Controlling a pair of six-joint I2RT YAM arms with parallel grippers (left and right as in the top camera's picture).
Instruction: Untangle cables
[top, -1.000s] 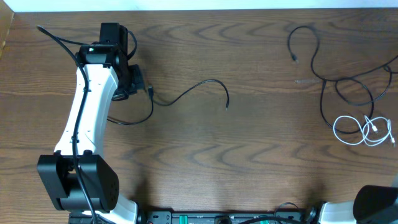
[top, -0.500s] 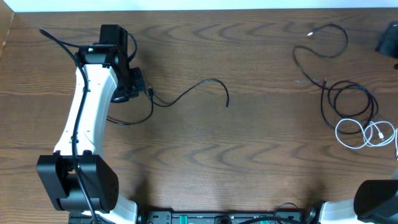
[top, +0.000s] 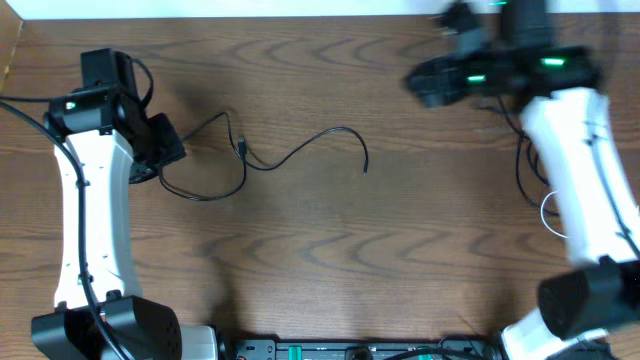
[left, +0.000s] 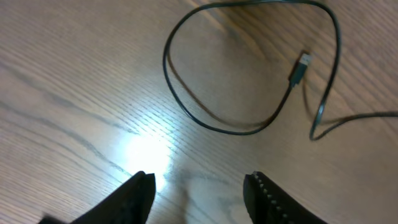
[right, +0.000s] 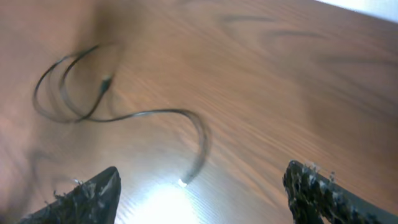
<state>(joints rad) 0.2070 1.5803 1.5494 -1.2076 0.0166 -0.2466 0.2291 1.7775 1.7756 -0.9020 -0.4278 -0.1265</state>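
A black cable (top: 300, 150) lies on the wooden table, looping from the left to a free end near the middle. Its small plug (left: 298, 67) shows in the left wrist view, up and to the right of my left gripper (left: 200, 186), which stands open and holds nothing. From overhead, that left gripper (top: 170, 152) sits just left of the loop. My right gripper (top: 415, 85), blurred, is at the top right. In its wrist view the right gripper (right: 202, 180) stands wide open over the end of a black cable (right: 149, 114). A bit of white cable (top: 545, 212) peeks out beside the right arm.
The right arm (top: 580, 160) covers most of the cable pile at the right; one strand of black cord (top: 521, 165) shows beside it. The table's far edge (top: 300, 12) runs along the top. The arm bases stand at the near edge.
My left gripper has opened, let go of the black cable and pulled back to the left. The right arm has swung into view at the top right, its gripper opening.
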